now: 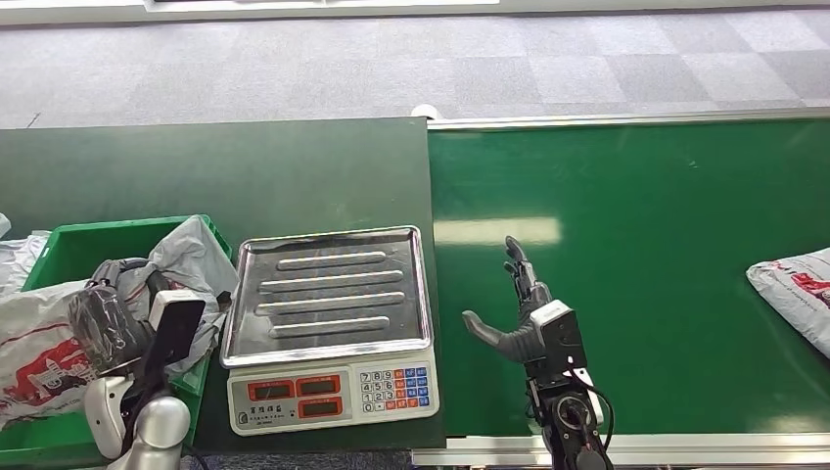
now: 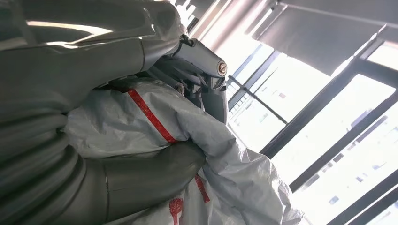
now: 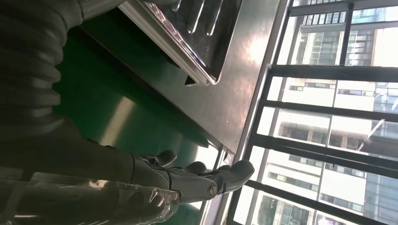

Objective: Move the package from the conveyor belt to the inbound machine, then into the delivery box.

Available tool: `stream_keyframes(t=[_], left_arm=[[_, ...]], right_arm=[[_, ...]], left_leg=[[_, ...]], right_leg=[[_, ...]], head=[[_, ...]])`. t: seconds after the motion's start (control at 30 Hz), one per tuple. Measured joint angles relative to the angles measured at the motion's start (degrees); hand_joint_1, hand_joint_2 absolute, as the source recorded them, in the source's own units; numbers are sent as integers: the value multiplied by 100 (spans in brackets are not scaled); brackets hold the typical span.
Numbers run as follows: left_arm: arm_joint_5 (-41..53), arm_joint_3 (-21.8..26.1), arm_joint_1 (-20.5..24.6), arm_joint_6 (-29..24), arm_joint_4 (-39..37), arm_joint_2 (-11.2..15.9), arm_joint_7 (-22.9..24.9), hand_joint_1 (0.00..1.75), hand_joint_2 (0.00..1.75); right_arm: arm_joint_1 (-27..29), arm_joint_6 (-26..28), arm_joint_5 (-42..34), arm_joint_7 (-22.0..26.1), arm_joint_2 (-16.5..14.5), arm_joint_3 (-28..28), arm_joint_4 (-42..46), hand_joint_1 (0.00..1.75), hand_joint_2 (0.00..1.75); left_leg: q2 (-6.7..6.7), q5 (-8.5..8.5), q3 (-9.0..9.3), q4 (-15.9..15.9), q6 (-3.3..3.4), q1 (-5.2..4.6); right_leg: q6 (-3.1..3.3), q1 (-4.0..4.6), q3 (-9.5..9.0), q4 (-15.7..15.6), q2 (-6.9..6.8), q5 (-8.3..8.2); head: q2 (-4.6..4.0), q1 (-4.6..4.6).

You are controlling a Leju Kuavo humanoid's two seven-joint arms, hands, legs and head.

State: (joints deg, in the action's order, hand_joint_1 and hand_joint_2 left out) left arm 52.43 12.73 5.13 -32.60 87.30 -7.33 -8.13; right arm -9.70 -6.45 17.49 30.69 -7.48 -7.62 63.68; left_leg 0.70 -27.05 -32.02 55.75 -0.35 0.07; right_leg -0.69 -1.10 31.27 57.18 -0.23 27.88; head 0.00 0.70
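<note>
My left hand is over the green delivery box at the left and grips a crumpled grey package. In the left wrist view the thumb presses into that grey package, which has a red stripe. My right hand hovers open above the green conveyor belt, fingers stretched forward and holding nothing. The right wrist view shows those fingers extended beside the scale tray. A second white package with red print lies at the belt's right edge, well away from the right hand.
The inbound machine, a scale with a bare steel tray and keypad, stands between box and belt. The gripped package with red print hangs over the box's left edge. Dark green table extends behind.
</note>
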Motion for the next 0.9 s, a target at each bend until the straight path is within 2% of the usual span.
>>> stream_keyframes(t=[0.1, 0.13, 0.23, 0.27, 0.5, 0.7, 0.8, 0.9], left_arm=[[149, 30, 33, 170, -84, 5, 166, 175, 175], [163, 37, 44, 188, -105, 7, 185, 170, 175], [179, 57, 68, 206, -146, 16, 221, 39, 175], [176, 62, 73, 189, -152, 19, 222, 0, 175], [-166, 96, 92, -107, -150, 22, -64, 0, 175], [-953, 138, 75, -593, -9, 14, -915, 0, 175], [-1198, 239, 59, -650, 113, -61, -1445, 0, 175], [-1274, 324, 54, -650, 187, -126, -1621, 0, 175]], right_arm=[[6, -11, 20, -1, -6, 14, 5, 0, 175], [6, -13, 21, -1, -6, 20, 5, 0, 175], [5, -22, 32, -4, -8, 33, 5, 0, 175], [5, -25, 35, -7, -8, 37, 5, 0, 175], [4, -24, 37, -18, -8, 51, 6, 0, 175], [6, -24, 10, -30, -8, 65, 8, 0, 175], [6, -24, -4, -31, -10, 72, 8, 0, 175], [7, -24, -9, -31, -10, 77, 8, 0, 175]], left_leg=[[2, 0, 7, -1, 0, 1], [1, 0, 9, -1, 0, 1], [1, 1, 14, -4, -2, 5], [1, 2, 15, -4, -3, 7], [-2, 4, 23, -5, -6, 11], [-3, 5, 24, -4, -7, 11], [-3, 5, 20, -4, -7, 10], [-3, 4, 15, -3, -7, 9]], right_leg=[[0, 1, -3, 0, 1, 0], [1, 1, -5, 1, 1, 0], [2, 5, -8, 2, 1, 0], [2, 8, -9, 3, 1, 0], [6, 12, -19, 4, 0, 3], [6, 12, -21, 4, -1, 3], [6, 11, -20, 4, -1, 2], [5, 10, -17, 3, -1, 2]], head=[[0, 1], [0, 1], [0, 2], [0, 2], [0, 1], [0, 1], [0, 0], [0, -1]])
